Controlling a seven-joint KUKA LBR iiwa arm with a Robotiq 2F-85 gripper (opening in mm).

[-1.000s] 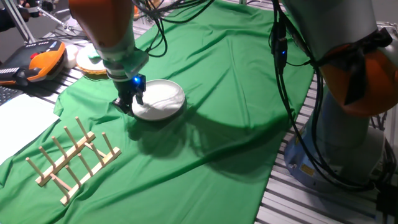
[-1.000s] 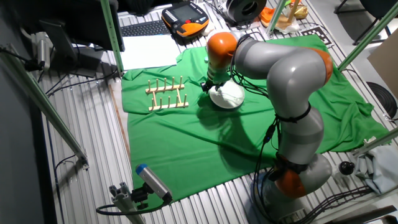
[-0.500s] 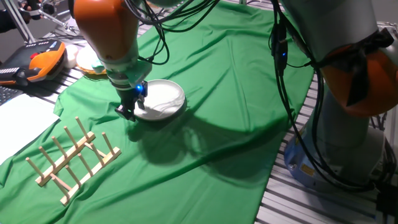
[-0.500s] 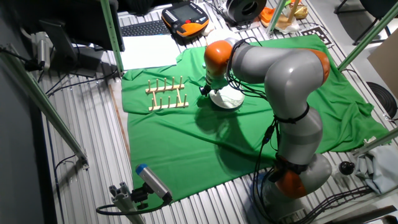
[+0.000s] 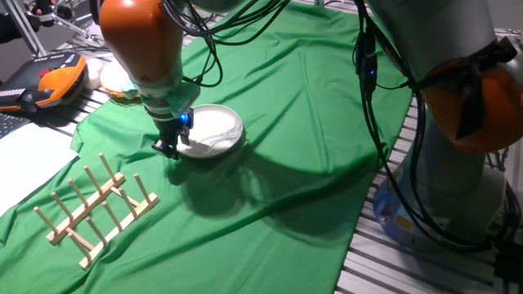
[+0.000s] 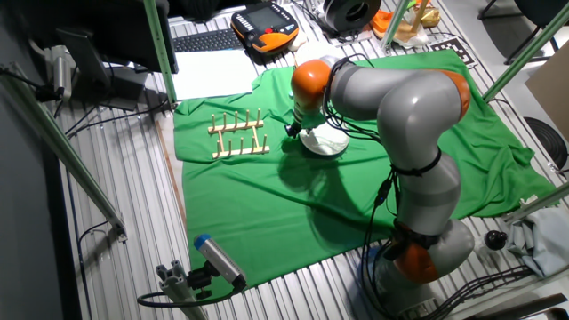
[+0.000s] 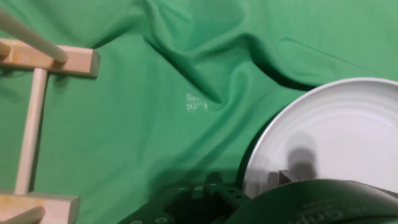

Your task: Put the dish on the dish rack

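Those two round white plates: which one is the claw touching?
The plain white dish on the green cloth; the gripper sits at its rim. The wicker-rimmed disc lies behind, untouched.

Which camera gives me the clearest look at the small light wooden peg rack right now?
One fixed view: the small light wooden peg rack sits whole and near, pegs distinct. The other fixed view shows it whole but small. The hand view catches only one end.
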